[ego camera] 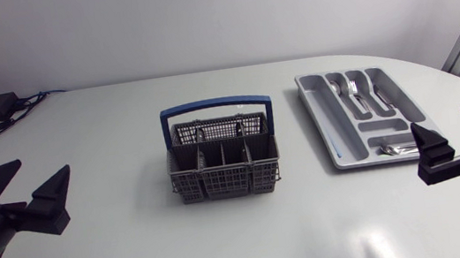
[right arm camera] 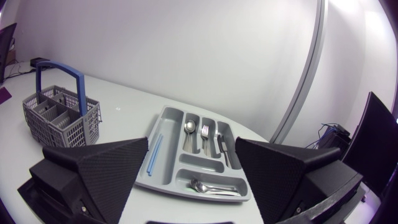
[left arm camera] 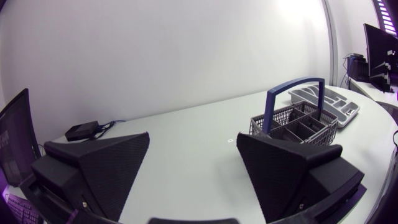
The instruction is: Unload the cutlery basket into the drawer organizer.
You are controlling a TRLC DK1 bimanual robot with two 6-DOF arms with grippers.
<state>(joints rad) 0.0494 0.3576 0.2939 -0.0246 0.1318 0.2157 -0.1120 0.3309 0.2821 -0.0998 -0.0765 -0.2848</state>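
Both grippers are held well above the table with nothing between their fingers: left gripper (ego camera: 43, 166) (left arm camera: 193, 140) has its fingers wide apart, and right gripper (ego camera: 439, 117) (right arm camera: 191, 143) likewise

Ahead of my left gripper and off toward my other arm stands the basket (ego camera: 226, 183) (left arm camera: 295, 124), upright, blue handle (ego camera: 215, 106) raised. From my right gripper it sits well off to the side (right arm camera: 59, 118). The organizer (ego camera: 312, 109) (right arm camera: 186, 186) lies flat just ahead of my right gripper, and beyond the basket as my left one looks (left arm camera: 326, 102)

Looking down, I find no cutlery in any basket cell, though the mesh walls hide part of the floors. The organizer holds the load: a spoon (right arm camera: 189, 127), fork (right arm camera: 204, 134) and knife (right arm camera: 221, 143) each in its own long slot, two blue sticks (right arm camera: 154, 152) in the long slot on the basket side, and more cutlery (right arm camera: 208, 186) (ego camera: 397, 150) lying crosswise in the slot nearest my right fingers; whether that is one piece or several I cannot tell

By my reckoning the unloading is done or all but done, with both arms parked clear. What comes next calls for a check of the basket cells; should a piece lurk there, my left gripper is the nearer one to go down into it from above
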